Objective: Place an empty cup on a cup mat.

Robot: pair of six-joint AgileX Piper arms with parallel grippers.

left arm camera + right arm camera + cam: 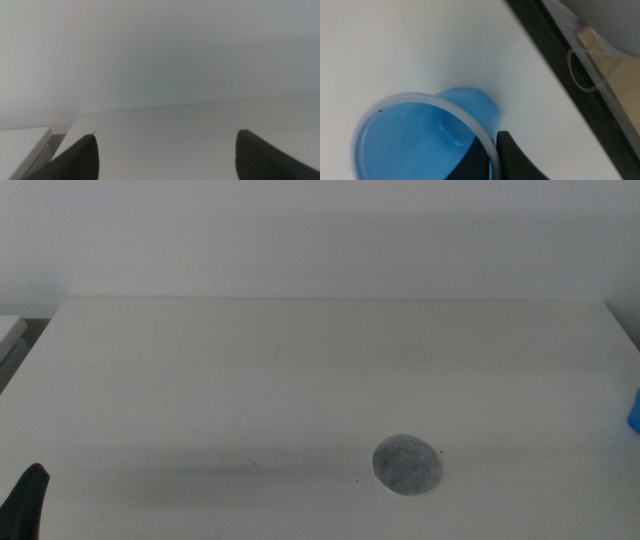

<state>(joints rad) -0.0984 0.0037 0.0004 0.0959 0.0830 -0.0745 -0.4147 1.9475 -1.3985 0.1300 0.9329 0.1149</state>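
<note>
The cup mat is a mottled dark grey disc lying flat on the white table, right of centre toward the front. Only a sliver of the blue cup shows at the right edge of the middle view. In the right wrist view the cup is close up, blue with a pale rim and empty. My right gripper pinches its wall, one jaw outside the rim and a dark jaw inside. My left gripper is open and empty and waits at the front left corner.
The table's right edge runs close beside the cup, with a dark gap and pale wooden parts beyond it. A white ledge sits off the table's far left. A wall stands behind the table.
</note>
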